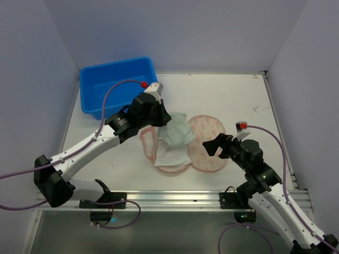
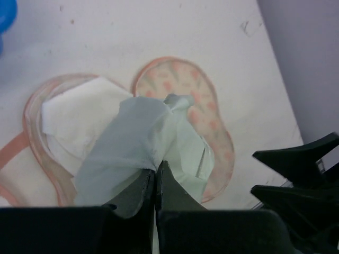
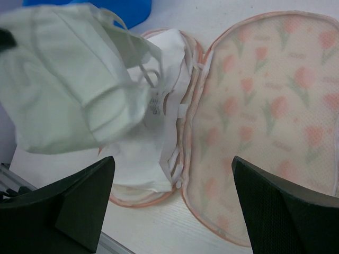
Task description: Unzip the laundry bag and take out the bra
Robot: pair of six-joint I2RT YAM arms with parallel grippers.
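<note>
Laundry bag [image 1: 211, 153] lying unzipped, flat; left gripper [image 2: 156, 174] pinching pale green bra [image 1: 179, 132] above it; right gripper [image 3: 170, 164] hovering spread; we are judging removal unfinished.

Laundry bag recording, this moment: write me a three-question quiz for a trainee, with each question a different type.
1. True or false: the laundry bag is zipped shut.
2. What is the left gripper shut on? A. the pale green bra. B. the bag's flowered flap. C. nothing.
3. Fill in: the right gripper hangs over the bag with its fingers ____ and nothing between them.

Key
1. False. The bag lies spread open, with white and green fabric showing.
2. A.
3. Open.
</note>
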